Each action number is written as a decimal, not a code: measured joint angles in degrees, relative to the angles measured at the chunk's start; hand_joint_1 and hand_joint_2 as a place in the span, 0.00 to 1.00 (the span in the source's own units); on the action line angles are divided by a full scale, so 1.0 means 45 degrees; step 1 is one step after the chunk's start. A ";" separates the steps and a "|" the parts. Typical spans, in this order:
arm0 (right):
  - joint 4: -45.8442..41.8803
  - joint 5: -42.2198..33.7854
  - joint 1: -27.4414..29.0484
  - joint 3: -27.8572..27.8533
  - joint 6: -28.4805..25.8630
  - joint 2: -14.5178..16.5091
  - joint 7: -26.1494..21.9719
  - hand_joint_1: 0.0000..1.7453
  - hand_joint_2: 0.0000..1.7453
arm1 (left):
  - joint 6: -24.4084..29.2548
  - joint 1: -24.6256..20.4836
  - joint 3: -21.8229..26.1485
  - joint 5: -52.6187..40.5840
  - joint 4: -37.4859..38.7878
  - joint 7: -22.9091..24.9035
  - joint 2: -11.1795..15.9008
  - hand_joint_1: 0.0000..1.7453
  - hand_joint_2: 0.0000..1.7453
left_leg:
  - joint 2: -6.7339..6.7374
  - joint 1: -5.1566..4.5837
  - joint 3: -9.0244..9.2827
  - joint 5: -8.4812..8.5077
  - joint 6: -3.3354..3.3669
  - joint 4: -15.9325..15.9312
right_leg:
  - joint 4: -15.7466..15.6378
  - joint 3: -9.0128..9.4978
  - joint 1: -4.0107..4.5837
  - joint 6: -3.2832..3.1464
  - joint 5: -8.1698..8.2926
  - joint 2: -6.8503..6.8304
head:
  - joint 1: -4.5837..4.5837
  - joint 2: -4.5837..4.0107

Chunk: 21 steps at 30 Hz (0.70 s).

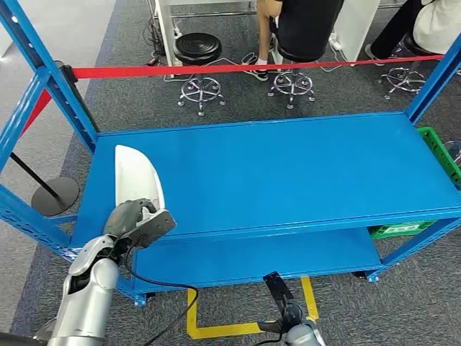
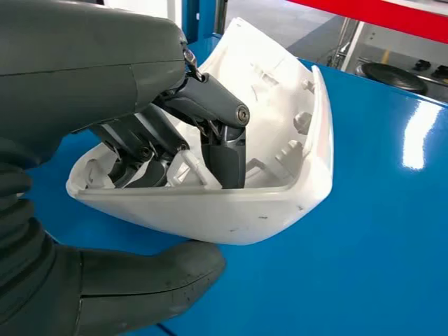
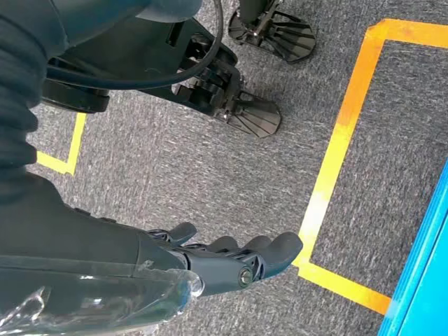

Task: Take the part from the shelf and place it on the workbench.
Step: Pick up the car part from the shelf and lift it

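From the head view, the left hand (image 1: 133, 218) is gripping the white part (image 1: 136, 176), which is lying at the shelf's (image 1: 305, 173) left end. At the left wrist, fingers (image 2: 225, 150) are reaching inside the part (image 2: 274, 140) with the thumb (image 2: 153, 280) beneath its outer wall. At the right wrist, the right hand (image 3: 227, 259) is hanging above the floor (image 3: 174, 154), fingers straight and holding nothing.

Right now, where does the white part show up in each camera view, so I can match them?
Head view: white part at the left end of the blue shelf, left hand gripping its near edge.
Left wrist view: white part fills the centre, fingers inside it.
Right wrist view: not in it.
Shared landmark: the blue shelf.
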 joint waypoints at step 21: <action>0.0000 0.0006 -0.0090 -0.0352 0.0206 -0.0006 -0.0299 0.00 1.00 | 0.1666 0.3232 -0.5417 0.0249 -0.4656 -0.0540 0.0402 1.00 1.00 | 0.0201 -0.0043 -0.0106 0.0298 0.0443 -0.0181 | 0.3319 -0.1341 -0.0114 0.0368 -0.1538 -0.0427 | 0.0095 0.0000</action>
